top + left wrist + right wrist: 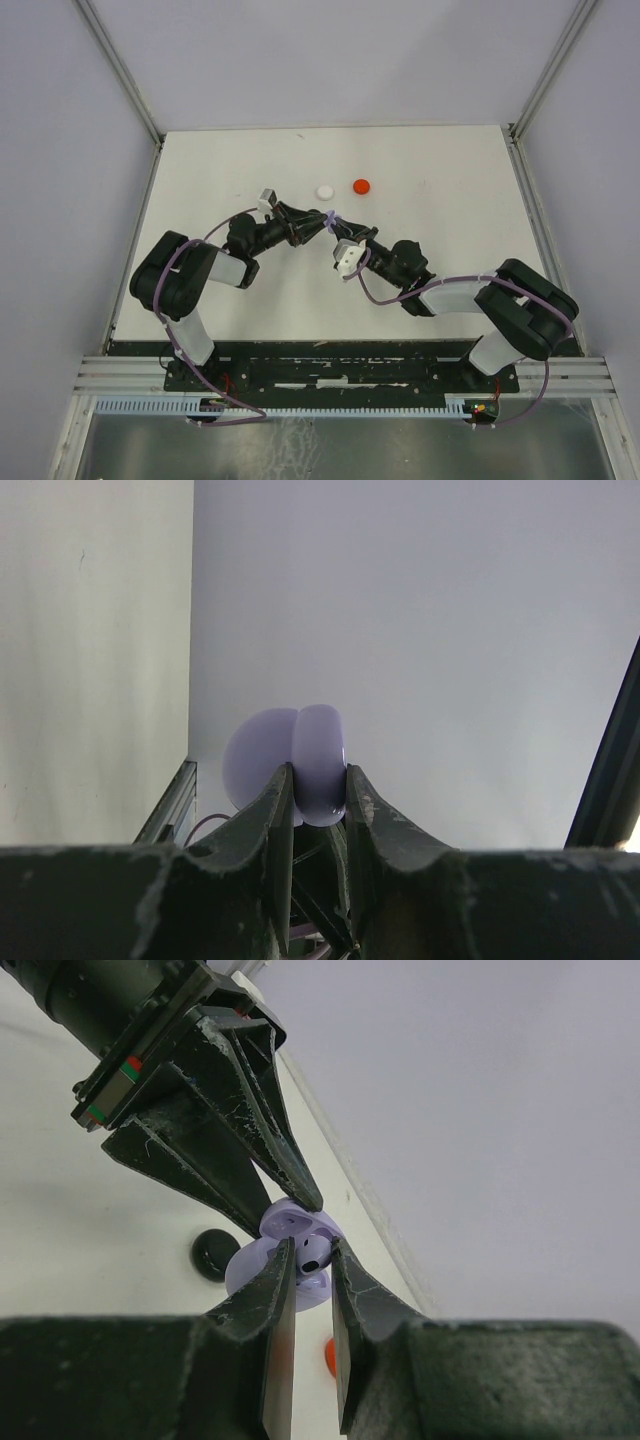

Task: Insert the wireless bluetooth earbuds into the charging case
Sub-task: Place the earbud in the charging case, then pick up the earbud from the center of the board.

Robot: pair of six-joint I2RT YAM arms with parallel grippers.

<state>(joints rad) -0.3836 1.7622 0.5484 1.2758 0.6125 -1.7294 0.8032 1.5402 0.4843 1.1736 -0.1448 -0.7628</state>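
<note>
A lavender earbud (313, 1257), its dark tip showing, is seen pinched between the two fingers of the right claw (312, 1250), which are closed on it. It is held right at the open mouth of the lavender charging case (262, 1260); whether it is seated in the case cannot be told. The case is clamped by the left claw (308, 1200), which reaches in from above in the right wrist view.

In the left wrist view only the case's two rounded halves are shown, gripped between the closed fingers against a plain wall, and the earbud is hidden. From the top external camera the two claws are seen meeting tip to tip over the middle of the white counter (450, 200), with only a small lavender patch visible between them.

A white disc (325, 191) and a red disc (361, 186) lie just beyond the claws, near each other. A black disc (212, 1253) on the counter is shown in the right wrist view and, partly hidden by the left claw, from the top external camera.
</note>
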